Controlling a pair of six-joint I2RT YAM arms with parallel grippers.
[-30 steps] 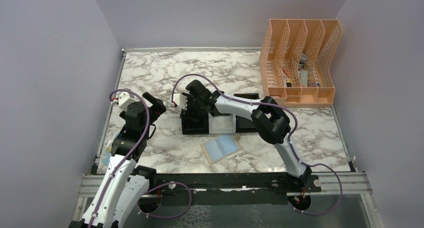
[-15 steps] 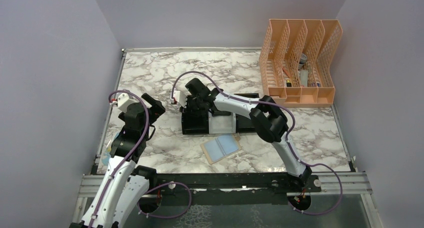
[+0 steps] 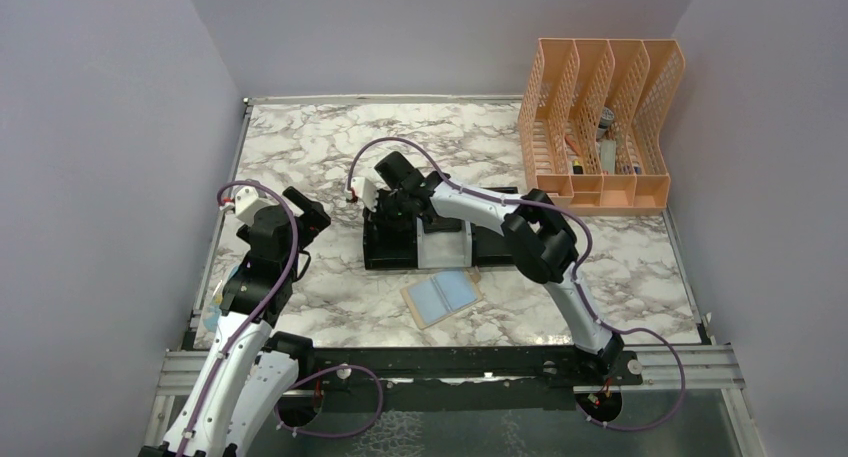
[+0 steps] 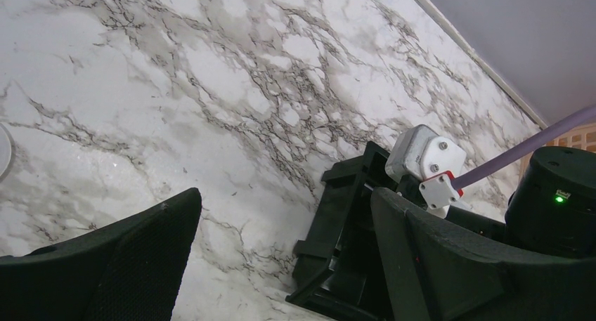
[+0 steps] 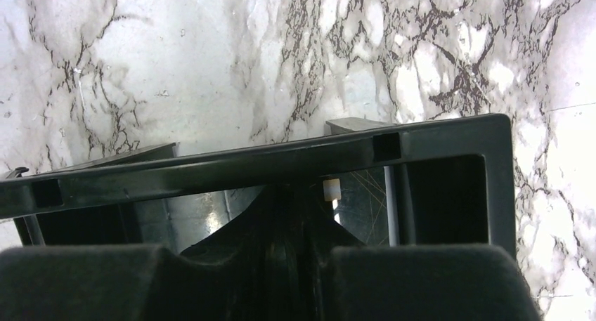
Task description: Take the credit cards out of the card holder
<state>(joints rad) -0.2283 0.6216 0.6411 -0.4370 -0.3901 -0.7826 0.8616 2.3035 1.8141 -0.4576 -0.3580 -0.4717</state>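
The card holder (image 3: pixel 442 297) lies open and flat on the marble, tan with bluish clear pockets, near the front middle. No gripper touches it. My right gripper (image 3: pixel 392 209) hangs over the far end of a black bin (image 3: pixel 388 249). In the right wrist view its fingers (image 5: pixel 422 279) stand together inside the bin's rim (image 5: pixel 281 159), and I see nothing between them. A glossy grey scratched surface (image 5: pixel 365 208) shows on the bin's floor; I cannot tell whether it is one of the credit cards. My left gripper (image 3: pixel 308 215) is open and empty, left of the bin (image 4: pixel 344 230).
A white bin (image 3: pixel 447 247) stands against the black one on its right. A peach mesh file organizer (image 3: pixel 600 127) with small items stands at the back right. Walls close in the table on the left, the back and the right.
My right gripper's fingers have come together from wide apart, and it has drawn a little toward the far end of the black bin. The left arm has not moved.
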